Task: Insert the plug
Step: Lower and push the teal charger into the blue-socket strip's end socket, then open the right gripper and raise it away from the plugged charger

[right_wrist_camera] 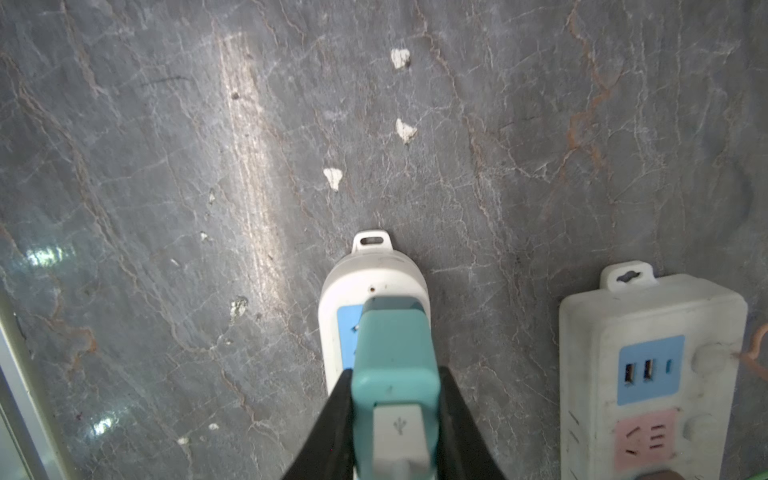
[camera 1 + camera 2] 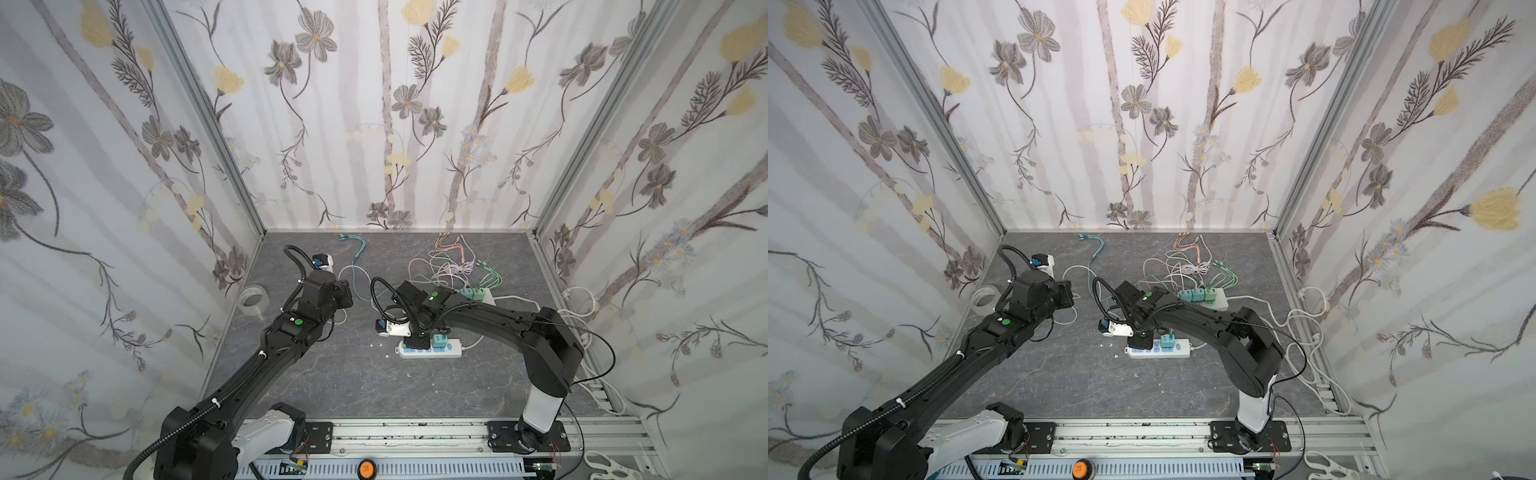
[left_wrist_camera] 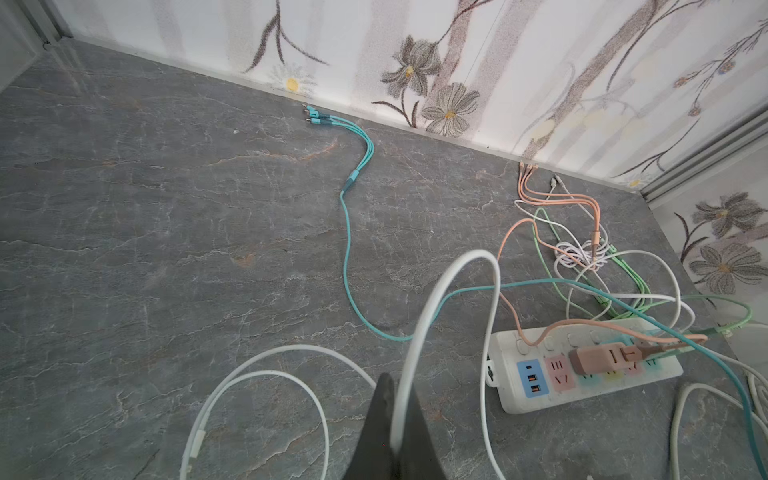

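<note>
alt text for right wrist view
The right gripper is shut on a teal charger plug, white USB connector in its back, at the blue end socket of a rounded white power strip on a grey marbled table. A second white power strip lies alongside.

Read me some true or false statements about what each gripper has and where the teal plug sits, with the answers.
1. The right gripper grips a teal box-shaped plug adapter. True.
2. The left gripper is open and empty. False: it is shut on a white round cable.
3. A white USB connector sits in the adapter's rear end. True.
4. The held adapter hangs over bare table. False: it is over the end of a narrow white power strip with blue sockets.
</note>
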Tool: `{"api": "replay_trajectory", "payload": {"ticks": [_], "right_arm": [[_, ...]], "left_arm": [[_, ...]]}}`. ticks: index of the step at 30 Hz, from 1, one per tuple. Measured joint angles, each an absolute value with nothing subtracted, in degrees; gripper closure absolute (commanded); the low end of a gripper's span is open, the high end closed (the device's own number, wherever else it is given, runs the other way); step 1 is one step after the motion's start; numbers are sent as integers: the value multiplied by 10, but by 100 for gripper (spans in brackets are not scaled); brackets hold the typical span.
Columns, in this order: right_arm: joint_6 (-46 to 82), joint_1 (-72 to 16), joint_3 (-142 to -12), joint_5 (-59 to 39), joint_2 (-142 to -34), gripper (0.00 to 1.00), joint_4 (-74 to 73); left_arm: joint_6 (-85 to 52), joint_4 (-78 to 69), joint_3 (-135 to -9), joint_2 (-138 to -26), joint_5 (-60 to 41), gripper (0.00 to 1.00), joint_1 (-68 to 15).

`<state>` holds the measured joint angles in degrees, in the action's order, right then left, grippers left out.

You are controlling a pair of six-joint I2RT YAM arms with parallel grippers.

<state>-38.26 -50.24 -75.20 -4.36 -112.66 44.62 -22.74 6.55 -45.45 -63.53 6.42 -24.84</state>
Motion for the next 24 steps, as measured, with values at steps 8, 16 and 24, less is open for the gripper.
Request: {"api": "replay_trajectory", "payload": {"ticks": [8,16,24], "right_arm": [[-437,-461,-699,-78,-1081,95,443],[-440,-457,-704,-104,-1026,33,497],[-422,-455,-689,-135,-930,1,486]], "left_arm": [[-242,62,-454,-642,65,100,-266],[-255,63,-452,-647,83,100,-277],[-266,72,-448,-649,120,100,-278]]}}
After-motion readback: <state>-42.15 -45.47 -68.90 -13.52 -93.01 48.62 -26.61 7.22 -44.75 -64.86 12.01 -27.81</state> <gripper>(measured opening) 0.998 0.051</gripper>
